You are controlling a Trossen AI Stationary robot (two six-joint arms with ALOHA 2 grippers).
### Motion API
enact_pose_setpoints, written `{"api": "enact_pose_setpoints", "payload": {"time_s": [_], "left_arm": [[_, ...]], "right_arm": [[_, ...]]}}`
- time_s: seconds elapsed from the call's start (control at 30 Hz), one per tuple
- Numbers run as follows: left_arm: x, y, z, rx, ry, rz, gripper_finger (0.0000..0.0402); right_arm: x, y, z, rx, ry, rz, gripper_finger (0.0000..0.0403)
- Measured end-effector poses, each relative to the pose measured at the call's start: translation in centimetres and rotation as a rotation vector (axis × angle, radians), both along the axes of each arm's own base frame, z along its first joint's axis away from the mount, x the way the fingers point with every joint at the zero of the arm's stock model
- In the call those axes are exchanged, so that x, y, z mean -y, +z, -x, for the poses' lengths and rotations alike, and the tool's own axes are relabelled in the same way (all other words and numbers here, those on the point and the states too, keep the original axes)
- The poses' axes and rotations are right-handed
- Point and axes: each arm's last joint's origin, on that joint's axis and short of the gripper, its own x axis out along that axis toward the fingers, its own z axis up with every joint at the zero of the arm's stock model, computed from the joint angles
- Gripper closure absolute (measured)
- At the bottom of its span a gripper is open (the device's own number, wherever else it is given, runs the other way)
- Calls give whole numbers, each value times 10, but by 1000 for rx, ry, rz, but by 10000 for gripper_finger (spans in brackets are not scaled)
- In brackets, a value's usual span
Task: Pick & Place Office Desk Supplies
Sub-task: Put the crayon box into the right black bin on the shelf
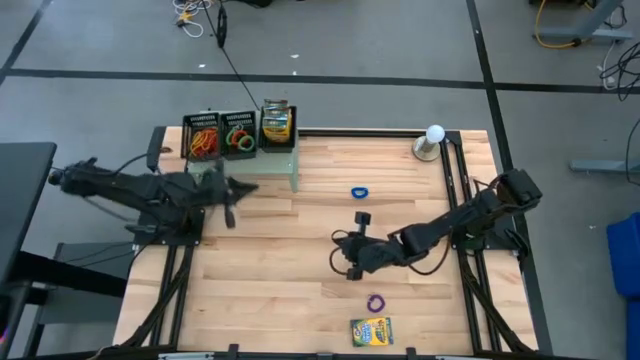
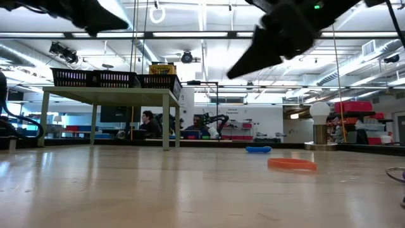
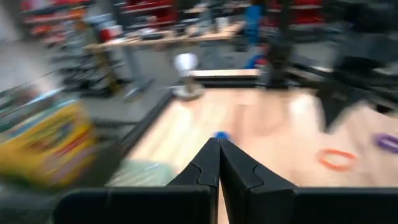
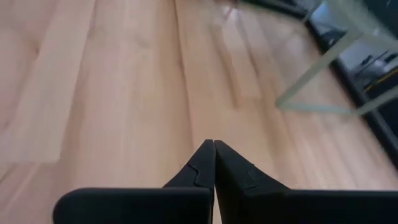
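Mid-table: right tool (image 1: 350,268) low, fingers together, empty | left tool (image 1: 231,218) raised, fingers together

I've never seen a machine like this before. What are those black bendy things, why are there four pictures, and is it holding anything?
Those are two robot arms at a wooden table. One picture looks down from above, one looks across from table height, and two come from little cameras on each arm's wrist. The left gripper is near a pale green stand that carries three black mesh trays with rubber bands and a crayon box. The right gripper is over the middle of the table. Both grippers are pinched shut with nothing in them. On the table lie a blue rubber band, a purple rubber band, an orange rubber band, a second crayon box and a white globe.
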Motion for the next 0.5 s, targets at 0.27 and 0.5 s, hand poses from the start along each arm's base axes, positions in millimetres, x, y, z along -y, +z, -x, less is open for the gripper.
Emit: {"api": "enact_pose_setpoints", "payload": {"time_s": [0.27, 0.5], "left_arm": [[38, -8, -41, 0, -509, -22, 394], [24, -5, -69, 134, -730, -38, 394]], "right_arm": [[-16, -10, 28, -164, -45, -57, 397], [-27, -12, 40, -214, -33, -71, 396]]}}
